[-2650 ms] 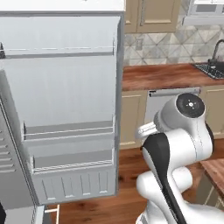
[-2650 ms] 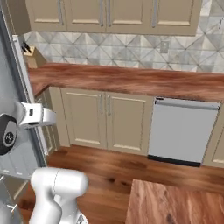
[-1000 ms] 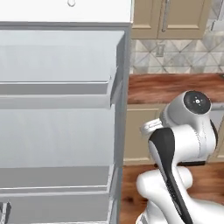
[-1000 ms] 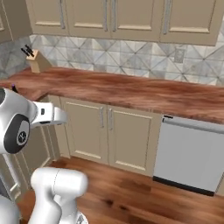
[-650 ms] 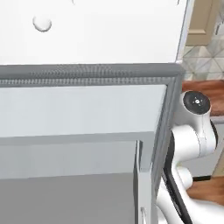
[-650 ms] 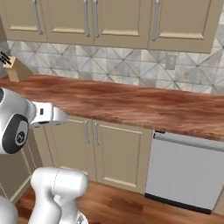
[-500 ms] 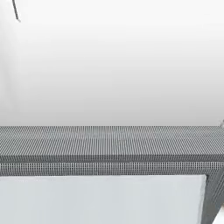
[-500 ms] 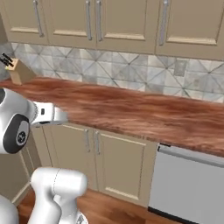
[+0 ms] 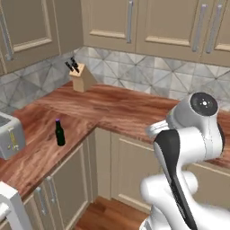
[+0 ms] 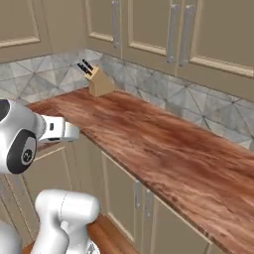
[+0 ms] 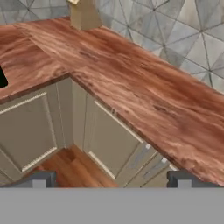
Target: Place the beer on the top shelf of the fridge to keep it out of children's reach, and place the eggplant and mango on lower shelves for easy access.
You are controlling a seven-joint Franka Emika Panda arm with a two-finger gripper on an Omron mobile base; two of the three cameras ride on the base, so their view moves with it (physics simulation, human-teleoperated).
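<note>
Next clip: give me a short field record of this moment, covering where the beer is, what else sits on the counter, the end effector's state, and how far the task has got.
beer: beer stands upright on the wooden counter, near the inner corner, untouched
toaster: toaster on the same counter run, apart from the bottle
knife block: knife block against the tiled backsplash, further along
end effector: end effector open, empty, aimed at the corner cabinets below the counter
eggplant, mango: not located
task stage: beer not yet picked up
</note>
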